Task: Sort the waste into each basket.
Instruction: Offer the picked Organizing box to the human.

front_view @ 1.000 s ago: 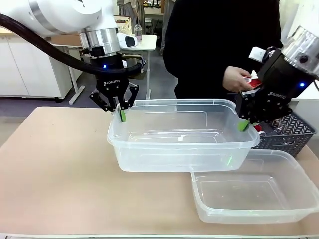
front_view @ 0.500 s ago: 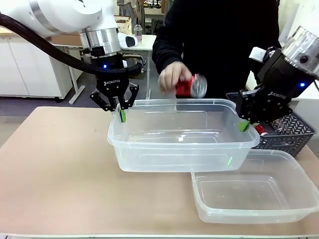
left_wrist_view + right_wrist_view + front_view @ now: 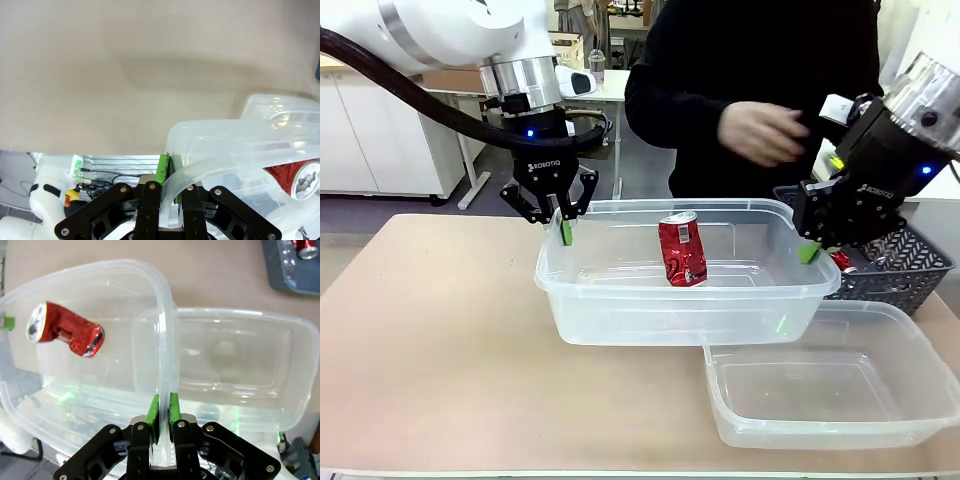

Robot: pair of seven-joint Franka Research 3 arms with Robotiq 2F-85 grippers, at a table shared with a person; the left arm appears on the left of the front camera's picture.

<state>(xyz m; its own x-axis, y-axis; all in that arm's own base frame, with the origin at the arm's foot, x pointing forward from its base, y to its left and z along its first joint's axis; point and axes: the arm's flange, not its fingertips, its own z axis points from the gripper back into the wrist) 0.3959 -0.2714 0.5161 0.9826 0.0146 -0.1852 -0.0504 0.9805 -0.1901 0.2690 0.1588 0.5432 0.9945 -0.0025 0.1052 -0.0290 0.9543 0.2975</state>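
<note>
Left gripper [image 3: 565, 232] is clamped on the rim of the big tub [image 3: 620, 310] at its left end, and the left wrist view confirms it: green pads [image 3: 162, 170] squeezing the rolled edge, tub wall curving away between the fingers. That tub hangs above the table [image 3: 430, 340], carried at both ends. Inside it, a crushed red can [image 3: 682, 250] stands upright, top rim up, near the middle, clear of both walls; from the right wrist camera the same can [image 3: 65, 330] shows through the open top, dented at the waist. Above and behind, the person's hand [image 3: 760, 132] is empty and well above the tub. Lower right, a second, shallower tub [image 3: 910, 420] sits on the table, tucked partly under the carried one. Right gripper [image 3: 808, 252] is pinched shut on the big tub's right rim, pads pressed tight either side of the edge. Far right, the dark lattice basket [image 3: 910, 275] holds another red can [image 3: 303, 249].
</note>
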